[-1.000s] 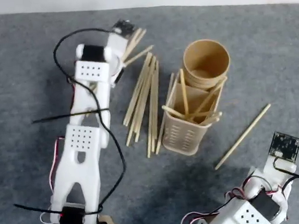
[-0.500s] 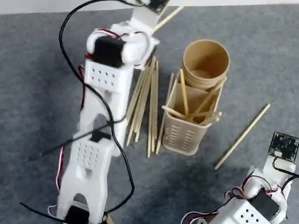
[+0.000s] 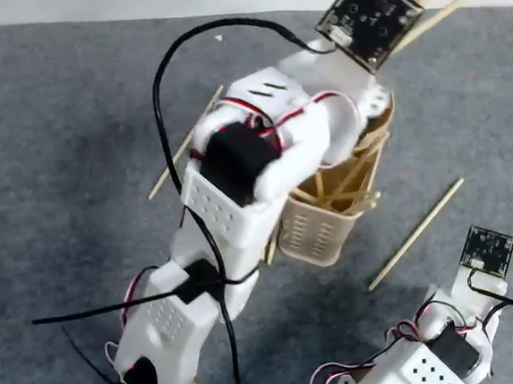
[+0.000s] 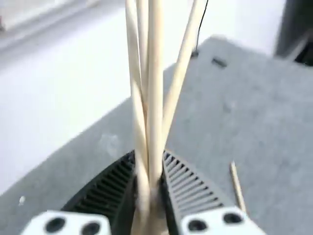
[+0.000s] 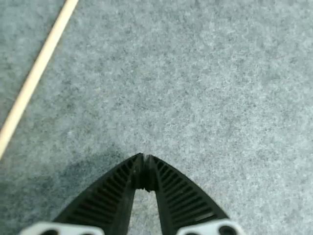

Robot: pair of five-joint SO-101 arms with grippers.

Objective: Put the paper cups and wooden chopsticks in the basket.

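Bright, even, diffuse light from overhead; shadows soft & faint on grey mat (image 3: pixel 44 130). Darker shadow patch on mat just beside right gripper (image 5: pixel 145 159) tips. Pale backdrop (image 4: pixel 58 73) v. bright behind chopsticks (image 4: pixel 151 98) in left gripper (image 4: pixel 149 164).

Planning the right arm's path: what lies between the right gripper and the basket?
One loose chopstick lies flat between the right gripper and the basket; the high view shows it.

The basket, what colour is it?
The basket is pale beige, best seen in the high view.
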